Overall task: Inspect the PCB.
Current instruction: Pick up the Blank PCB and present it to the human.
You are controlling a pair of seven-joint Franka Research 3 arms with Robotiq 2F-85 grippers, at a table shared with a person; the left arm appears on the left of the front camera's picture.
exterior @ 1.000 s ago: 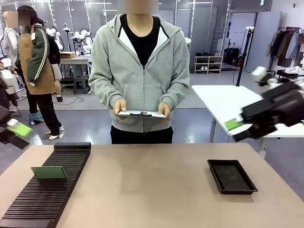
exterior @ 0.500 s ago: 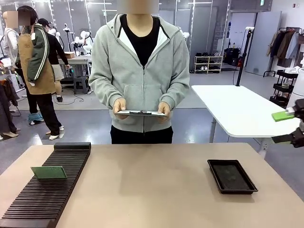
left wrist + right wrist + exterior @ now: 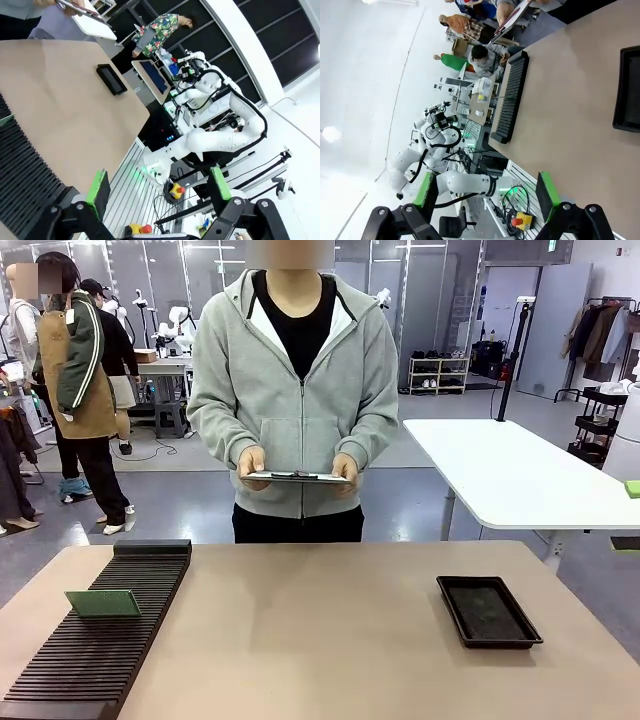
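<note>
Now drawn back off the table on both sides, left gripper (image 3: 159,185) and right gripper (image 3: 486,191) wide open and empty, leaving the PCB (image 3: 103,603) upright in the slotted rack (image 3: 130,645) at near left, inspection finished.

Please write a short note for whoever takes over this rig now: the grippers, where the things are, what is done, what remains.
Left gripper: jaws open, holding nothing.
Right gripper: jaws open, holding nothing.
PCB stands on edge in the rack, robot's left side; tray lies on the right.
Person at the far side holds a clipboard.
Done: PCB inspected and back in the rack.
Left to do: nothing.
</note>
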